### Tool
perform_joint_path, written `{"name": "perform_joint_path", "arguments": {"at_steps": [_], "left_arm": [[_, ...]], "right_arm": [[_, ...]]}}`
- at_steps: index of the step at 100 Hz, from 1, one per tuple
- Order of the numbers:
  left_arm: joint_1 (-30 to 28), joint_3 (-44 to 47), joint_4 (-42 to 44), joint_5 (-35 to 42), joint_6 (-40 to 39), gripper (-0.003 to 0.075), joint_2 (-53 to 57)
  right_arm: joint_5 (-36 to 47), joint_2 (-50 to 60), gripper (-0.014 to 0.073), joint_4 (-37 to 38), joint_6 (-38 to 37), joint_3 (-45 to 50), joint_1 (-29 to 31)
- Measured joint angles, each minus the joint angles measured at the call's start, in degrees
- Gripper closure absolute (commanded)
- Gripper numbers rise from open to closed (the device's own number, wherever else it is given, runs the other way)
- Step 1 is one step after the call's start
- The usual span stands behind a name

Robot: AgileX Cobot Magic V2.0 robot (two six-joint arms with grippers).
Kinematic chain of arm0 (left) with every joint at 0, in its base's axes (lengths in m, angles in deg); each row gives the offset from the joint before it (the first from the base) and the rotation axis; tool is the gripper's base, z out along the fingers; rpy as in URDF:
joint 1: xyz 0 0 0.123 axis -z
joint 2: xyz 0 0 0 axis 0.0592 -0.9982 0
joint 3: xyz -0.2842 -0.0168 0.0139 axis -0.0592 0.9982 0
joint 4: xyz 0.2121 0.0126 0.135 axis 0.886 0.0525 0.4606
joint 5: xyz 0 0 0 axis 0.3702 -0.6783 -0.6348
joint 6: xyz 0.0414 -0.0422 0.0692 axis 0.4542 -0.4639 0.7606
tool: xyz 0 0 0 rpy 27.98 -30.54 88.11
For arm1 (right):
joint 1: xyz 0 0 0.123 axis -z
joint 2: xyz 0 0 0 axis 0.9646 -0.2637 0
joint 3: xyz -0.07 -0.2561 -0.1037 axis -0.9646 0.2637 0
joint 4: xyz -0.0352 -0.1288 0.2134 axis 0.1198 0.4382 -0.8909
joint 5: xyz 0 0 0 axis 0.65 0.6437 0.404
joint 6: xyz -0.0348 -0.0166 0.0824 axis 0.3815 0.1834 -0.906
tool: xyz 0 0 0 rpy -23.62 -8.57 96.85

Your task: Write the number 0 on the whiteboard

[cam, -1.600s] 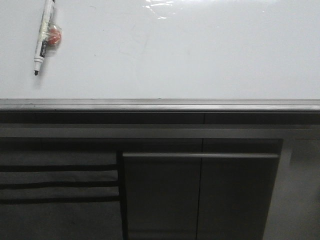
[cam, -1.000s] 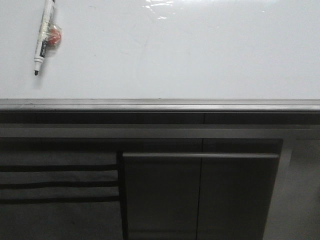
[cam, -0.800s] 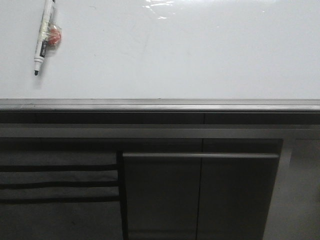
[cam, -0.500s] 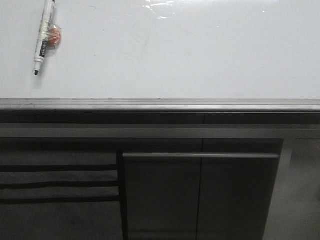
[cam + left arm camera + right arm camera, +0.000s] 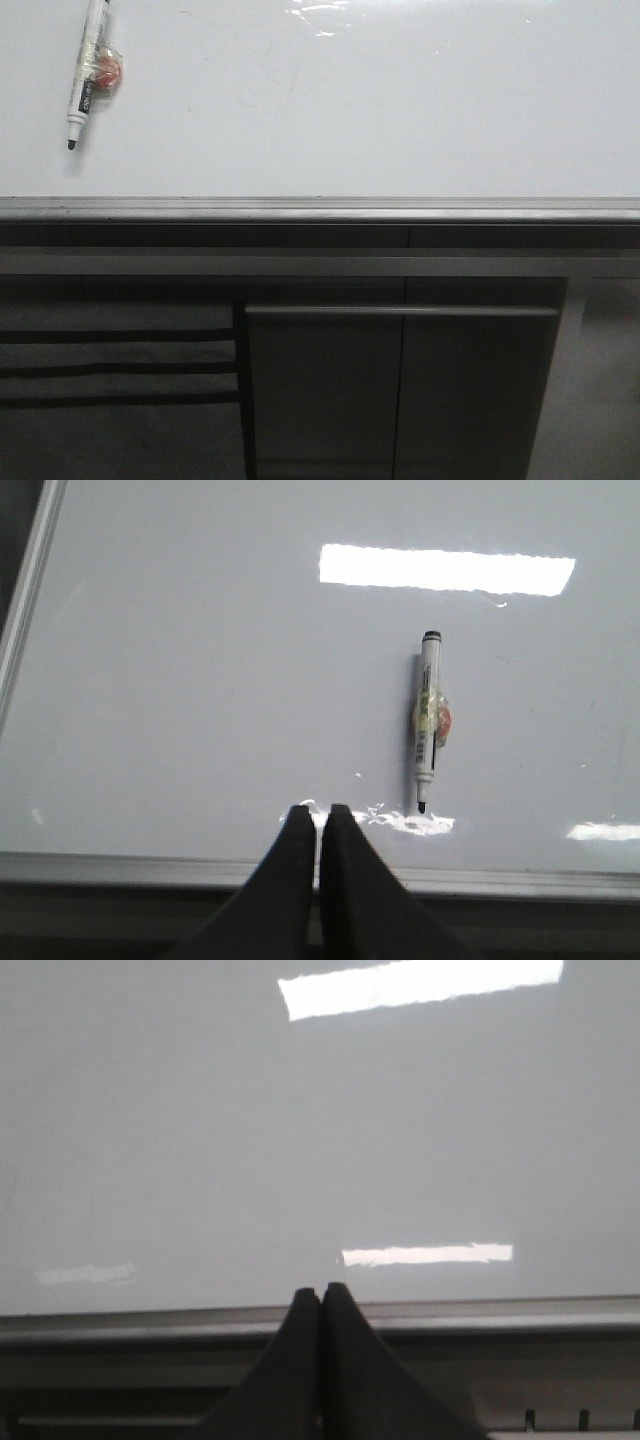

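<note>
The whiteboard (image 5: 380, 110) lies flat, glossy white, with a grey metal edge. No number 0 shows on it in any view. A white marker (image 5: 86, 70) with a black tip and a red-orange tag lies on its far left, tip toward the near edge; it also shows in the left wrist view (image 5: 428, 720). My left gripper (image 5: 318, 810) is shut and empty, over the board's near edge, a little to one side of the marker's tip. My right gripper (image 5: 320, 1292) is shut and empty at the board's near edge (image 5: 480, 1312). Neither gripper shows in the front view.
Dark grey cabinet panels (image 5: 400, 390) with a horizontal bar handle (image 5: 400, 311) fill the lower front view below the board's metal edge (image 5: 320, 208). Bright glare strips lie on the board (image 5: 446, 570) (image 5: 420, 984).
</note>
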Motion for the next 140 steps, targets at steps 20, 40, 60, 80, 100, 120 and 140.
{"name": "perform_joint_path", "arguments": {"at_steps": [20, 40, 60, 80, 100, 120, 140], "left_arm": [[0.00, -14.57, 0.54, -9.96, 0.00, 0.0741, -2.33], [0.00, -27.92, 1.77, -23.14, 0.00, 0.0741, -14.23], [0.00, -33.05, 1.77, -27.55, 0.00, 0.0741, -23.57], [0.00, -33.15, 1.92, -26.77, 0.00, 0.0740, -28.07], [0.00, -33.15, 4.80, -26.77, 1.78, 0.0597, -32.27], [2.95, -33.15, 4.91, -23.42, 4.38, 0.0293, -39.00], [8.05, -33.18, 3.40, -16.18, 4.47, 0.0292, -48.97]], "right_arm": [[-12.21, -4.14, 0.0666, -0.32, 0.64, -15.15, 0.00], [-26.92, -16.92, 0.0666, -0.32, 4.95, -30.11, 0.00], [-33.25, -27.52, 0.0666, -0.32, 7.72, -36.03, 0.00], [-34.30, -32.55, 0.0666, -0.32, 8.07, -36.13, 0.00], [-34.43, -34.89, 0.0620, -0.83, 8.07, -36.13, 0.00], [-34.43, -36.76, 0.0340, -1.34, 8.31, -36.22, 0.00], [-34.43, -37.29, 0.0303, -1.71, 8.31, -36.22, 0.00]]}}
